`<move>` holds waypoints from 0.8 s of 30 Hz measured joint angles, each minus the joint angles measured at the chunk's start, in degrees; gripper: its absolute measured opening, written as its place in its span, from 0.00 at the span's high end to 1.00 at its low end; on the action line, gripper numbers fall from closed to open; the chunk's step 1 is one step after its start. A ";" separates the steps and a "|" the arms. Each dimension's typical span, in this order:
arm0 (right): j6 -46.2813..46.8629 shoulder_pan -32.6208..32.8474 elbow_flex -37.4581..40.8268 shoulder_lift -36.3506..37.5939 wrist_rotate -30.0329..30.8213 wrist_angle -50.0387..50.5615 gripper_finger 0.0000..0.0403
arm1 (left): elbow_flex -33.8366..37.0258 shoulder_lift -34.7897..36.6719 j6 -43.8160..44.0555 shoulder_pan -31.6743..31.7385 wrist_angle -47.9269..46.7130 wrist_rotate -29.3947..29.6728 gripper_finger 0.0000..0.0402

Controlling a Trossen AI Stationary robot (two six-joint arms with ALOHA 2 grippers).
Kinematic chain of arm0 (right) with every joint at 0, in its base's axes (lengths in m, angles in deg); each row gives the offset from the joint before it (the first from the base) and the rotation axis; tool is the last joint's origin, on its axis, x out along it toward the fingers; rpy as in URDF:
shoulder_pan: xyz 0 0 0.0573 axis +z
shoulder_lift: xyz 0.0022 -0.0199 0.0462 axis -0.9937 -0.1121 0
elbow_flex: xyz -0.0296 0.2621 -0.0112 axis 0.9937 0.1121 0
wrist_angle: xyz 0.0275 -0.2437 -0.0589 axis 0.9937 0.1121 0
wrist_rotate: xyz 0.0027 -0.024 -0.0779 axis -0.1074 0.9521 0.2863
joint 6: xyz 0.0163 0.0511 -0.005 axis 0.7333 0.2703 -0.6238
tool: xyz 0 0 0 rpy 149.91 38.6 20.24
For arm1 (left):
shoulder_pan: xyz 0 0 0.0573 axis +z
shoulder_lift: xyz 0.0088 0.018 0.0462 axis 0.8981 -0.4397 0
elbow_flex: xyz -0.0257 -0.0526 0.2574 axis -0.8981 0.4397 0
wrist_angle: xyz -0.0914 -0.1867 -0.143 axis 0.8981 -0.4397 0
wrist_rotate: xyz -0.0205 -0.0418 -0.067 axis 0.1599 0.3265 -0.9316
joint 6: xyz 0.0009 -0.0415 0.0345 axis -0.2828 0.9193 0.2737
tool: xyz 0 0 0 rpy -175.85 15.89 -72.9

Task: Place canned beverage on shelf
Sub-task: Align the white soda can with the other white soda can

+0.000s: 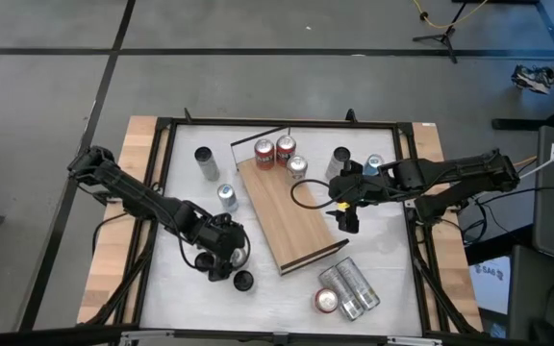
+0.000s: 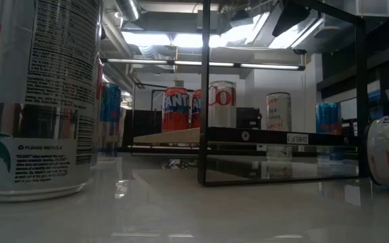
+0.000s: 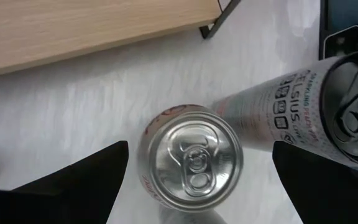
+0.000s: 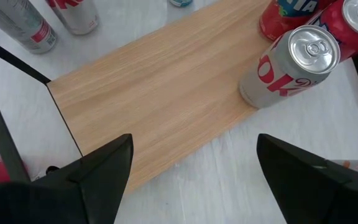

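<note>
1. High view: the shelf [image 1: 291, 213] lies slantwise mid-bench [image 1: 181, 279], with three cans [image 1: 279, 154] standing at its railed end.
2. Left hand [image 1: 227, 262] hangs spread wide over an upright silver can [image 3: 193, 163], gripping nothing.
3. Right hand [image 1: 346, 211] hovers by the shelf's edge, fingers apart and empty.

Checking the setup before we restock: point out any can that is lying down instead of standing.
Two slim silver cans lie on their sides on the white tabletop, side by side just past the shelf end away from its rail. The three cans on the shelf stand upright.
</note>
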 joint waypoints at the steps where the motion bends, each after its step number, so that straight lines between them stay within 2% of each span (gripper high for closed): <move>1: -0.01 0.00 0.00 0.00 0.00 0.00 0.16 | 0.00 0.00 0.38 0.00 0.02 -0.32 0.02; 9: -0.02 0.00 0.00 0.00 0.00 0.00 0.16 | 0.02 -0.19 1.56 -0.42 0.34 -1.23 0.02; 24: 0.00 0.00 0.00 -0.02 0.00 0.03 0.16 | 0.02 -6.05 1.48 -0.39 0.32 -1.08 0.02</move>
